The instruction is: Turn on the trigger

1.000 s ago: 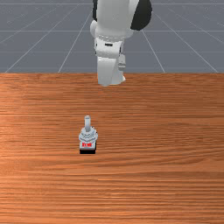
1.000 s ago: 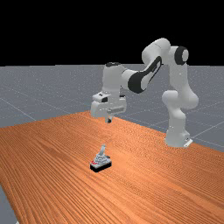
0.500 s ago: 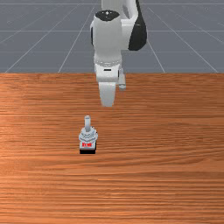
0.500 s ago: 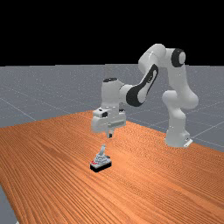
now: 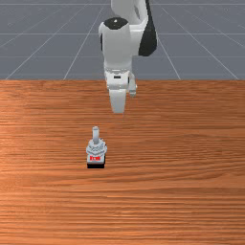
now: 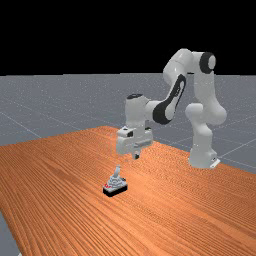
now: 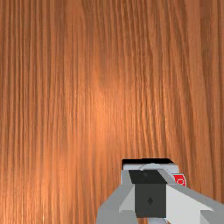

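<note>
In the far view my gripper [image 6: 136, 156] points down above the table, higher than the joystick [image 6: 115, 186] and off to its right. Its fingers look shut, and they touch nothing there. The small grey joystick has a black base, red markings and a lever [image 6: 118, 171] that leans slightly. In the front view the joystick [image 5: 96, 152] is below and left of my hand, with its lever [image 5: 95, 134] on the arm's side. In the wrist view my gripper [image 7: 150, 192] covers much of the joystick [image 7: 125, 177], whose red marking peeks out beside a finger.
The wooden table [image 6: 60, 170] spreads around the joystick on all sides. Beyond it, at the far view's right, stands the arm's base [image 6: 202, 158].
Over the whole second my hand has come down. In the last half second it has drawn back toward the arm's base, to the far view's right. The joystick stands as before.
</note>
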